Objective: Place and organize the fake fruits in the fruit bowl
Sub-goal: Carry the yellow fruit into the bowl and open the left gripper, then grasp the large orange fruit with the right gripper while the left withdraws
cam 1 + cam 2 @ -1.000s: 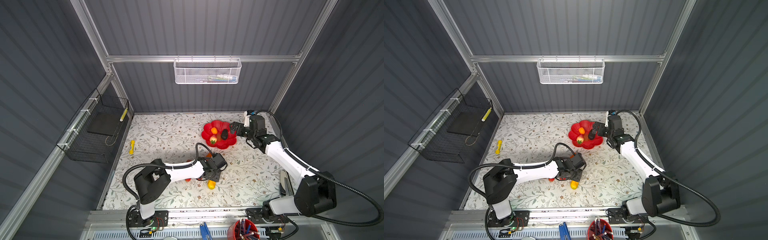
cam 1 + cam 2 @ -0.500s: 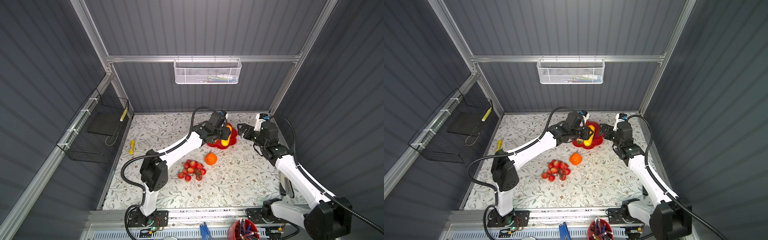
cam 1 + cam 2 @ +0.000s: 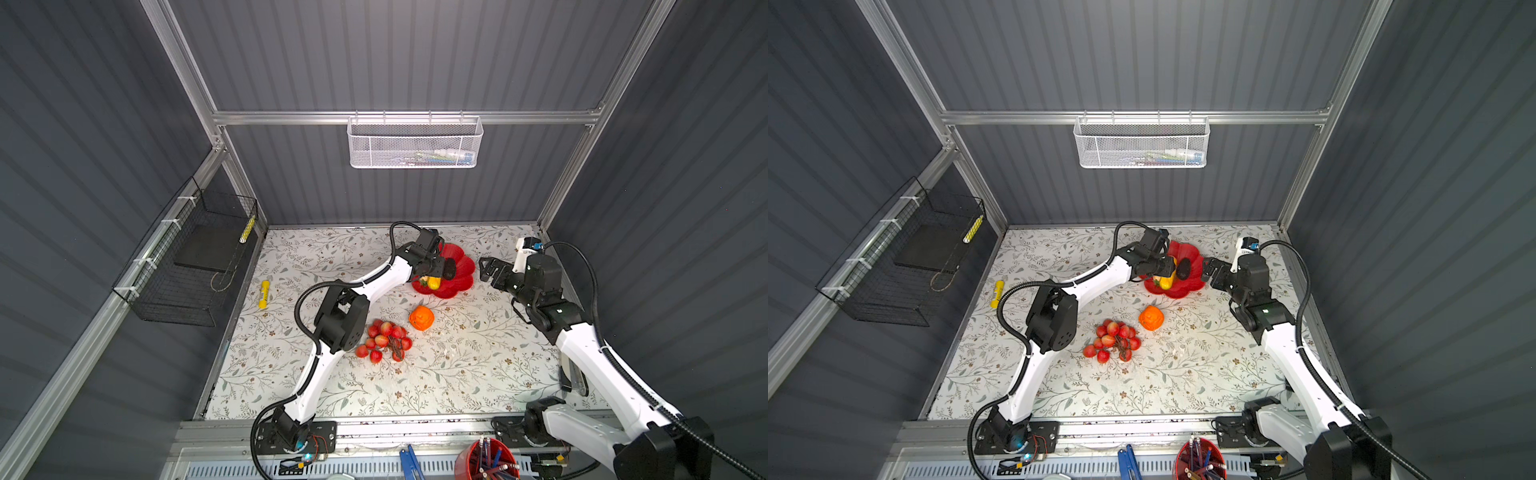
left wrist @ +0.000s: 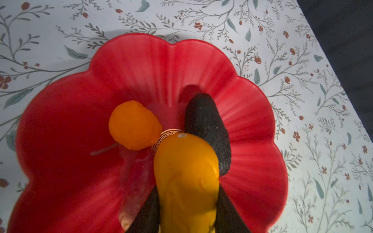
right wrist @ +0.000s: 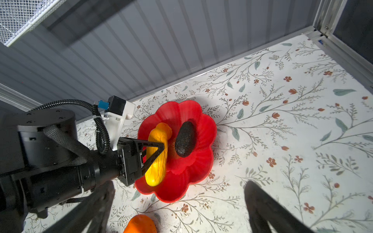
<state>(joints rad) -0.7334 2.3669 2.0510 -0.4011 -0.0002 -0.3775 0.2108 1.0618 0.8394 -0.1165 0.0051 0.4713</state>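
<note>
Left gripper [image 4: 187, 191] clamped on the yellow fruit [image 5: 156, 161] over the bowl [image 4: 181, 60] near the table's [image 3: 457, 374] far edge, which already holds avocado [image 4: 205, 125], orange [image 4: 133, 125] and possibly a blurred strawberry [image 4: 135, 177]; grapes [image 3: 384, 338] and ridged fruit [image 3: 421, 318] lie mid-table, yet to go; right gripper [image 3: 484, 271], jaws apart, beside the bowl.

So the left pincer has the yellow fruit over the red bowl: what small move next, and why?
Probably ease down and open the left pincer to release the elongated yellow fruit: it is already over the fruit bowl, beside the avocado and small orange. The right pincer stands open beside the bowl.
</note>
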